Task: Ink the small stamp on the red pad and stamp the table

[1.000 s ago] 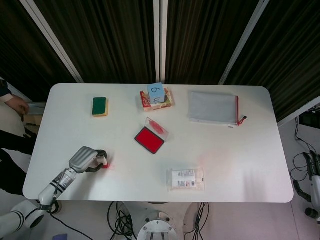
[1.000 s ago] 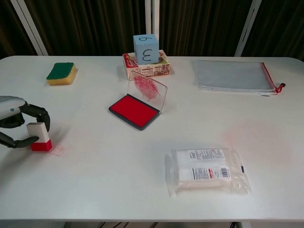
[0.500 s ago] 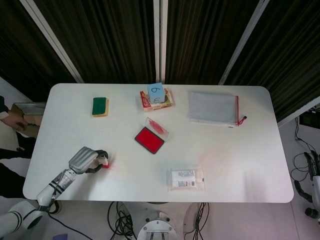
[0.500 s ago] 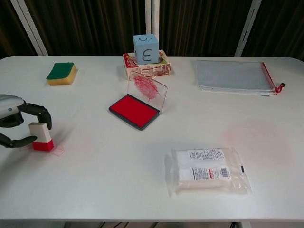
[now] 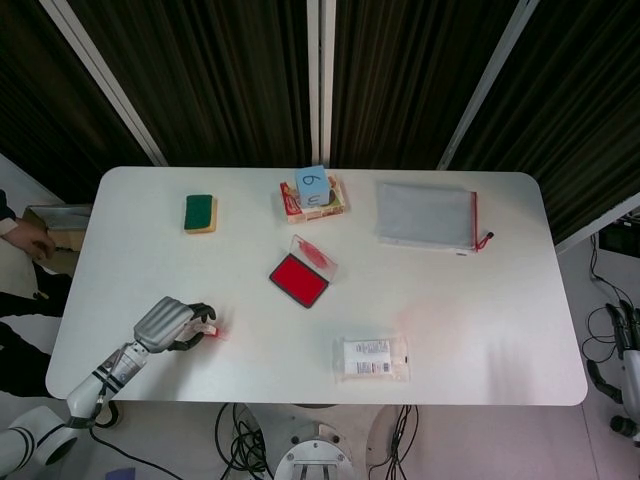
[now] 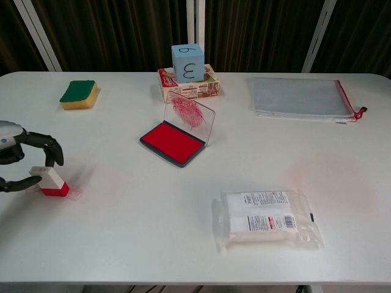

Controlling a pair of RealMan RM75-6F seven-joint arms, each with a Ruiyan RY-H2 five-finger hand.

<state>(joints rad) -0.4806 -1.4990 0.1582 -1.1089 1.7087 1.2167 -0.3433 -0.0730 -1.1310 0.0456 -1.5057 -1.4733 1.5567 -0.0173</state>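
one hand, the left hand (image 6: 18,160), sits at the near left edge of the counter (image 6: 153,244), fingers curled around the small stamp (image 6: 52,181), which tilts with its red base on the surface; whether they actually grip it i cannot tell. nearby lies a sealed white packet (image 6: 267,219). further back the red pad (image 6: 173,142) sits open, lid up. beyond are a green sponge (image 6: 79,94), a numbered blue cube (image 6: 187,62) on a box, and a grey zip pouch (image 6: 302,97).

Bright, even overhead light floods the white table (image 5: 500,330), shadows soft and short, both views sharp, dark curtains (image 6: 122,30) behind.
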